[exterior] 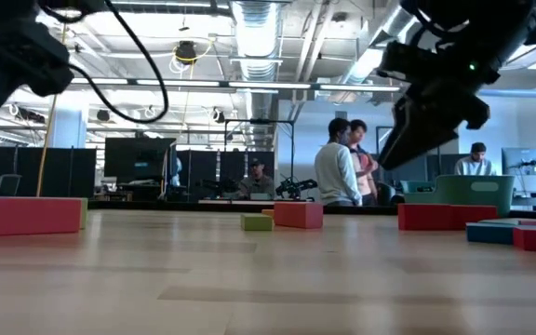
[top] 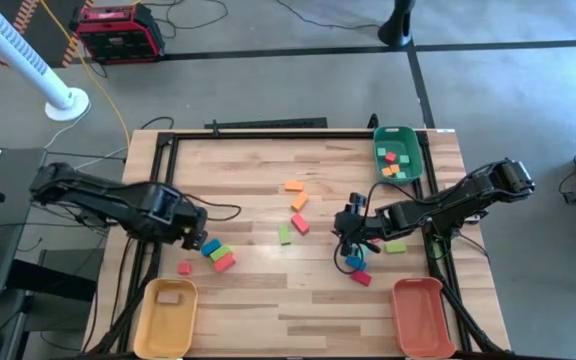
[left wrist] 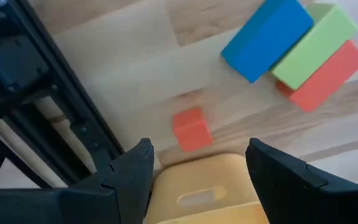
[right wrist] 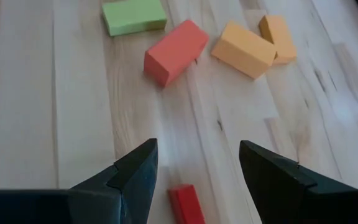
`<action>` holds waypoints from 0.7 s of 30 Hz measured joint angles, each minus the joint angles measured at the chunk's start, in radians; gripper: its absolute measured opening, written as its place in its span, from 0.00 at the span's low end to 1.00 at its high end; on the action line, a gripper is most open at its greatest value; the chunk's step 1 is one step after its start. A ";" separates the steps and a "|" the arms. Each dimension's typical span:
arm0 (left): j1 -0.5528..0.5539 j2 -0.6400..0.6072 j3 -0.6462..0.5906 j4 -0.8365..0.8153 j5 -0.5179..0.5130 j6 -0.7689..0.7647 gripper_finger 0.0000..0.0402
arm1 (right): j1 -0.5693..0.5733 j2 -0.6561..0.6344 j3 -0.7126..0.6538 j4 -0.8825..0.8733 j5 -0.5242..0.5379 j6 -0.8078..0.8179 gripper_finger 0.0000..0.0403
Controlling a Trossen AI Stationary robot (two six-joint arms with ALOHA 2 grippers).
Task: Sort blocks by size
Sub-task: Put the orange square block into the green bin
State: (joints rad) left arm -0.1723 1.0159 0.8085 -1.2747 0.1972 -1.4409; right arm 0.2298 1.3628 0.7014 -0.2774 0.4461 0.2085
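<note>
Right gripper point(right wrist: 194, 177), jaws apart and empty, over small red rectangular block point(right wrist: 186, 204).
Block's long axis runs forward between the fingers; left gripper point(left wrist: 197, 180), released, hovers farther off.

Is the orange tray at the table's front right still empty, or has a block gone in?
Empty. From above, the orange tray shows only bare floor, while the green tray holds several blocks.

Left claw point(top: 200, 243) agape, empty; right claw point(top: 348, 250) agape, empty, both hovering low.
</note>
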 joint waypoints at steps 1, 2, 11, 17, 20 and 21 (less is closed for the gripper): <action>0.019 0.006 0.000 0.001 0.010 0.007 0.61 | 0.000 0.000 -0.005 0.002 0.000 0.000 0.63; 0.037 0.013 0.000 0.007 0.019 0.016 0.61 | 0.000 0.000 -0.009 0.004 0.000 0.000 0.63; 0.129 0.142 0.000 0.040 0.137 0.105 0.61 | 0.024 0.000 -0.015 0.012 0.000 -0.034 0.63; 0.128 0.266 0.000 0.048 0.212 0.164 0.61 | 0.051 0.000 -0.015 0.030 0.000 -0.061 0.63; 0.126 0.312 -0.001 0.063 0.227 0.195 0.61 | 0.059 0.000 -0.015 0.031 0.000 -0.072 0.63; 0.126 0.322 -0.009 0.083 0.234 0.201 0.61 | 0.059 0.000 -0.015 0.033 0.000 -0.075 0.63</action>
State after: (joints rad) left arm -0.0467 1.3383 0.8000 -1.1916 0.4311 -1.2402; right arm 0.2886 1.3628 0.6865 -0.2446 0.4461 0.1331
